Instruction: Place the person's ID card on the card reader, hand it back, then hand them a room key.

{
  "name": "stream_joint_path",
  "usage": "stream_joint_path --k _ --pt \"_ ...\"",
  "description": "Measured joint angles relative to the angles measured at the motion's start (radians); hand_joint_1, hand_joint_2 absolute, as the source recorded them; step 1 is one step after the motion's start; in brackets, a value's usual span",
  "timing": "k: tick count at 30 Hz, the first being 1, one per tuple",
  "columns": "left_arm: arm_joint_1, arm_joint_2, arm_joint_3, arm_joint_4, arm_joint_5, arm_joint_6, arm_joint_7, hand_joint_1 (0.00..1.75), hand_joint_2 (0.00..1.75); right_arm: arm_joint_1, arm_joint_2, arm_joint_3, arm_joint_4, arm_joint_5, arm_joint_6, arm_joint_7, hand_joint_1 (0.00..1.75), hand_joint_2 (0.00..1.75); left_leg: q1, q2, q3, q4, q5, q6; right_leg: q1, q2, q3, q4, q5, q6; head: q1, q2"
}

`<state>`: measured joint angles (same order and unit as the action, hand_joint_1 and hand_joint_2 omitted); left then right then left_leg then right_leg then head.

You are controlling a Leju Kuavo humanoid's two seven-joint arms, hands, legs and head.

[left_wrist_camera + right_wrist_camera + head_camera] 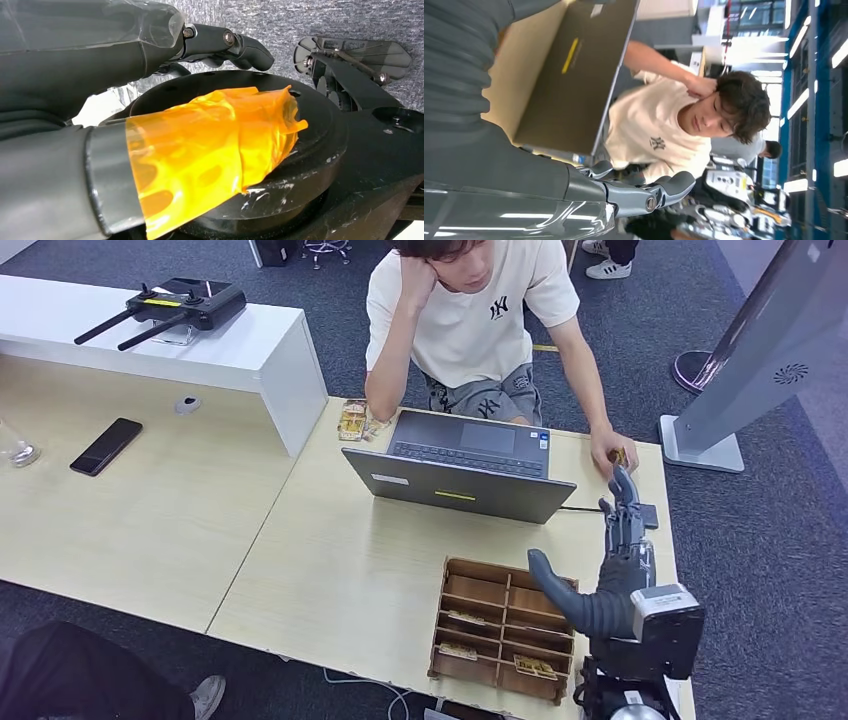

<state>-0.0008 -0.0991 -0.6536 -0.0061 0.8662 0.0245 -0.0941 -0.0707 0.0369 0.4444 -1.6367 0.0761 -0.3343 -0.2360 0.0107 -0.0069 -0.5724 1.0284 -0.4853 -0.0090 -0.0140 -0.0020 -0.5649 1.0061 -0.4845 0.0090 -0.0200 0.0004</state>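
Across the table a person rests a hand (610, 448) near the far right corner, with a small yellowish card (621, 455) at the fingers. My right hand (618, 565) stretches toward it with fingers straight, thumb spread and the tips just short of the card, holding nothing. A small dark card reader (650, 515) with a cable lies beside my fingers. The wooden tray (460, 567) near me holds room key cards (535, 667). In the right wrist view my right hand (524, 170) points past the laptop back (569, 80). My left hand (100, 100), its thumb wrapped in orange tape, hangs empty.
An open grey laptop (470, 470) stands mid-table facing the person. A black phone (106, 446) lies at the left, and a white raised counter (230, 355) carries a black device with antennas (175, 305). Yellowish cards (352, 420) lie beside the laptop. A white stand (705, 445) sits on the floor.
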Motion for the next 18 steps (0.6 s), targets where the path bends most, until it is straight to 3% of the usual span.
stream_joint_path --k 8,18 --pt "0.002 -0.002 0.021 0.000 0.027 -0.002 0.004 0.00 0.00 0.053 -0.019 -0.015 -0.042 -0.175 0.119 0.032 0.00 0.00 0.000 0.000 0.000 0.000 0.000 0.000 0.000 0.000 0.000 0.000 0.000 0.000 0.000 0.000" --pt "0.006 -0.002 0.043 0.000 0.047 -0.006 0.004 0.00 0.00 0.094 -0.048 -0.023 -0.070 -0.216 0.170 0.048 0.00 0.00 0.000 0.000 0.000 0.000 0.000 0.000 0.000 0.000 0.000 0.000 0.000 0.000 0.000 0.000"
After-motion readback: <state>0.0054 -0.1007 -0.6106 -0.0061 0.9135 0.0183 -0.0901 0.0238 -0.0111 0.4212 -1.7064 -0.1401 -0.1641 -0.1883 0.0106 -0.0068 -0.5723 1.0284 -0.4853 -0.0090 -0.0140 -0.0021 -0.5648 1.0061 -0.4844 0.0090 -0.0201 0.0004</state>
